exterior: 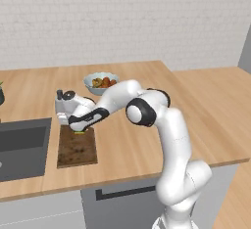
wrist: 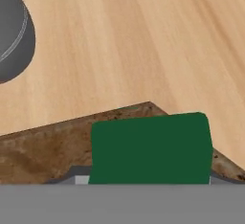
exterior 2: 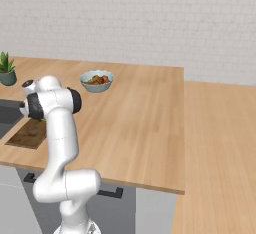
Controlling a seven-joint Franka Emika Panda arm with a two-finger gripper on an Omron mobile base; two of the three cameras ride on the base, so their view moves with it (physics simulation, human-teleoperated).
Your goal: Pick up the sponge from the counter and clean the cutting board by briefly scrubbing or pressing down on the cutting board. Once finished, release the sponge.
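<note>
The sponge [wrist: 150,146] shows its dark green top in the hand view, lying on the far end of the cutting board [wrist: 43,151]. In the left base view a sliver of the sponge's yellow-green edge [exterior: 80,133] peeks out under my gripper [exterior: 78,128], which is lowered onto the board's far end. The fingertips are hidden by the sponge, which sits right between them. The dark brown speckled cutting board [exterior: 77,149] lies on the light wood counter [exterior: 127,145] just right of the sink; it also appears behind my arm in the right base view [exterior 2: 30,134].
The dark grey sink [exterior: 22,147] lies left of the board. A bowl of food [exterior: 100,82] stands well behind the board, to the right. A potted plant [exterior 2: 6,68] stands at the far left. The counter [exterior 2: 140,118] stretches wide to the right.
</note>
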